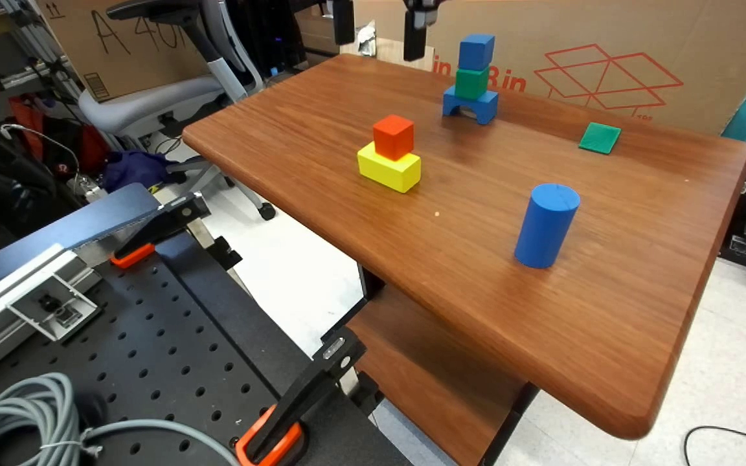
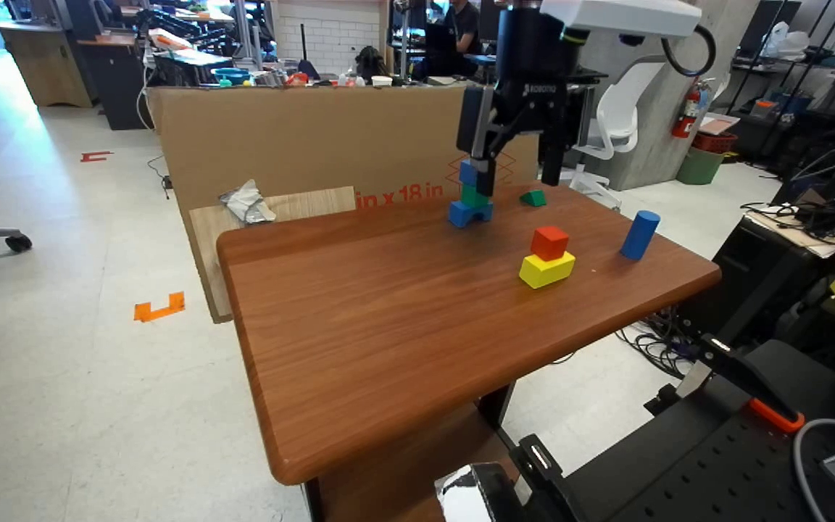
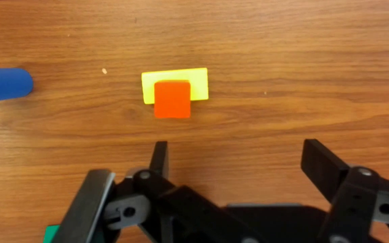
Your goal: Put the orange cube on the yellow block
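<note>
Arm [image 2: 620,17]: I'm holding the gripper [image 2: 519,178] pointing down above the table [image 2: 359,304].
Fingers [image 3: 322,168]: standing wide apart.
Orange cube [image 1: 393,137]: resting on the yellow block [image 1: 383,171].

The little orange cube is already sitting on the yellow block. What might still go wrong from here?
Nothing visible holds the orange cube on the yellow block, so a bump from the open pincer might knock it off.

In an exterior view, the pincer partly covers the blue-and-green tower; their true gap is hard to judge, but a sideways swing could topple it.

The blue cylinder stands on end; if tipped, it may roll off the table.
</note>
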You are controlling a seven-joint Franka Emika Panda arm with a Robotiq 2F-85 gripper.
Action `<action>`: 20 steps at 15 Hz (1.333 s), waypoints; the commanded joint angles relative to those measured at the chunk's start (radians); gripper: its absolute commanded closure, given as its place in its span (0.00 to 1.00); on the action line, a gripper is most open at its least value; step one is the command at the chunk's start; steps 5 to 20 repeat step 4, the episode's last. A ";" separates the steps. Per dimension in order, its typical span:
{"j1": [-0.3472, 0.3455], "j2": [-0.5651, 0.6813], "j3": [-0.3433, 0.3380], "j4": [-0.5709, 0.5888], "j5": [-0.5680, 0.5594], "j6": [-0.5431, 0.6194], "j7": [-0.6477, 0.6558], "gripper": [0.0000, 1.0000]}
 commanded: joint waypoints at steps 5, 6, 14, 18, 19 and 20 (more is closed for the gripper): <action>-0.040 0.047 -0.004 0.139 0.147 -0.297 0.000 0.00; -0.040 0.047 -0.004 0.139 0.147 -0.297 0.000 0.00; -0.040 0.047 -0.004 0.139 0.147 -0.297 0.000 0.00; -0.040 0.047 -0.004 0.139 0.147 -0.297 0.000 0.00; -0.040 0.047 -0.004 0.139 0.147 -0.297 0.000 0.00; -0.040 0.047 -0.004 0.139 0.147 -0.297 0.000 0.00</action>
